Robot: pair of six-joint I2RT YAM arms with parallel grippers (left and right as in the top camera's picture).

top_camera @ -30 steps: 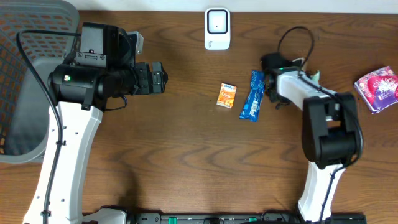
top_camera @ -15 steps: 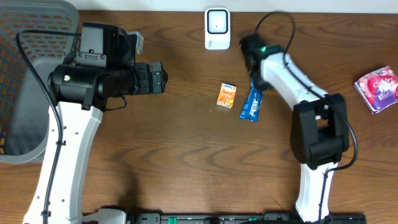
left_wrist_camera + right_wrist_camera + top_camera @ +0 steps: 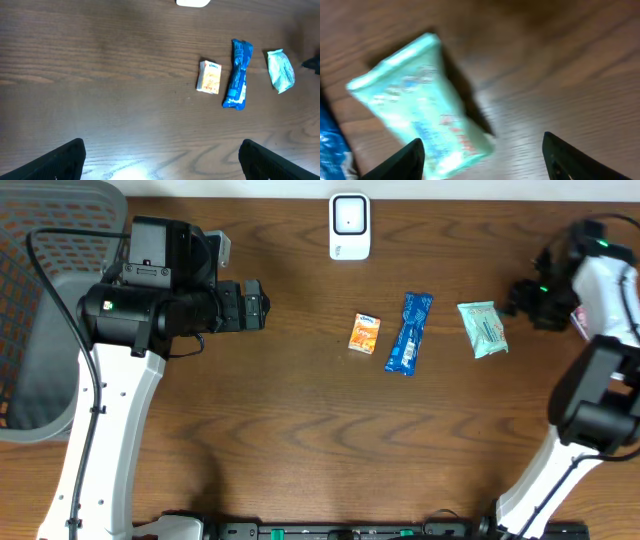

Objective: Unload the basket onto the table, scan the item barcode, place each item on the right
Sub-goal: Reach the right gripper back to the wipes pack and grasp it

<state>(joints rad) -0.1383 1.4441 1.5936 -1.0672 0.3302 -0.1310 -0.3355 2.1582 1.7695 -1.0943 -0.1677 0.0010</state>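
On the table (image 3: 300, 430), the right gripper (image 3: 520, 298) is hovering unclenched beside the green packet (image 3: 483, 328); closing off-centre, it is risking nudging it aside.

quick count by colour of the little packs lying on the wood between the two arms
orange box: 1
blue packet: 1
mint green packet: 1
total: 3
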